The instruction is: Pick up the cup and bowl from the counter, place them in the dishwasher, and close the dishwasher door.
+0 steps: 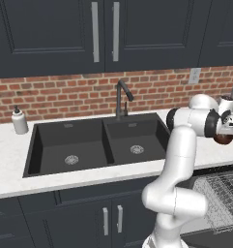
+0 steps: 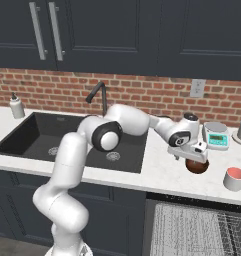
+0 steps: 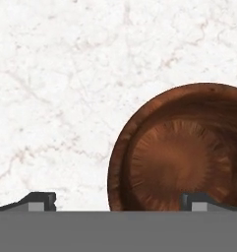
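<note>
Bowl pick in hand: gripper (image 3: 117,199) open, empty, straddling the rim of the bowl (image 3: 181,150) on the counter (image 2: 162,172) (cup (image 2: 235,178) waits nearby); next, descend and close on rim.

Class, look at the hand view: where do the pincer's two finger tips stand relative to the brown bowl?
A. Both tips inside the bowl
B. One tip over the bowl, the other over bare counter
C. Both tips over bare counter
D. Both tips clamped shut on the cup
B: in the hand view one fingertip lies over the brown bowl, the other over the white counter.
</note>
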